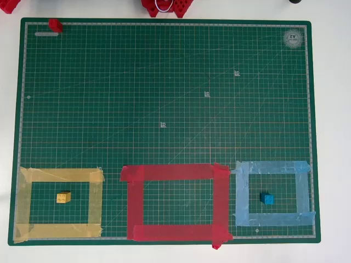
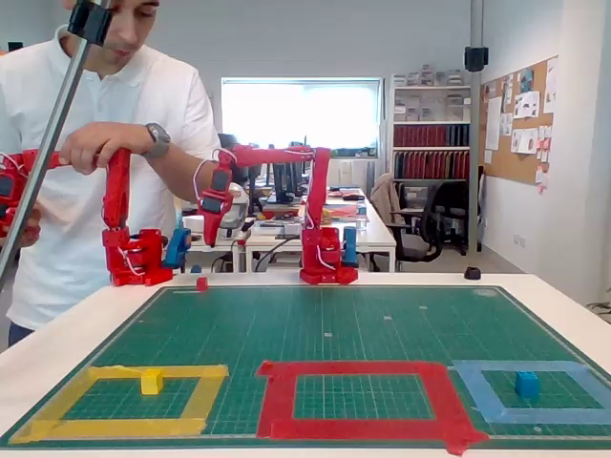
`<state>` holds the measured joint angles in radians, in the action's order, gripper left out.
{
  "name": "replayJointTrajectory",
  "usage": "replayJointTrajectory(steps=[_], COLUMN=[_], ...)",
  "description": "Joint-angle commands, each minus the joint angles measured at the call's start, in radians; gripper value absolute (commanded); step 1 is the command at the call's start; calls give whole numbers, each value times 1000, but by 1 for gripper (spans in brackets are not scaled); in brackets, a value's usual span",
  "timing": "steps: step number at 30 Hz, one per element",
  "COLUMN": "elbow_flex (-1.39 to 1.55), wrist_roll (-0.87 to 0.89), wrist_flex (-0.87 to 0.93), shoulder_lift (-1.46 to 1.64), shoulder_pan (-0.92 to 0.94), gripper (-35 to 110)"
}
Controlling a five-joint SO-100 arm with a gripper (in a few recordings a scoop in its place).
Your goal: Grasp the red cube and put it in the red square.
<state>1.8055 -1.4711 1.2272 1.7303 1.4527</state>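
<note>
The red cube (image 1: 55,24) (image 2: 201,283) lies at the far left corner of the green cutting mat (image 1: 164,71), on its edge. The red square (image 1: 175,172) (image 2: 358,369) is a wide red tape frame at the middle of the mat's near edge, with nothing inside it. In the fixed view my red arm rises from its base (image 2: 325,267), folds to the left, and its gripper (image 2: 207,239) hangs fingers down above the table behind the mat, a little right of the red cube and well above it. Its jaws are too small and edge-on to read.
A yellow tape frame (image 1: 60,175) holds a yellow cube (image 1: 63,197) (image 2: 151,381) on the left. A light-blue frame (image 1: 272,167) holds a blue cube (image 1: 267,199) (image 2: 526,384) on the right. A person stands behind the table's far left corner.
</note>
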Motion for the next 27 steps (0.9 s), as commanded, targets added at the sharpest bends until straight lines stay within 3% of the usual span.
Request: replayJointTrajectory(steps=[1, 11, 27], elbow_flex=[6, -54, -121], wrist_roll=[-15, -5, -5], wrist_flex=[-91, -81, -75], shoulder_lift=[-23, -127, -181], shoulder_pan=[11, -78, -138], gripper=[0, 2, 18])
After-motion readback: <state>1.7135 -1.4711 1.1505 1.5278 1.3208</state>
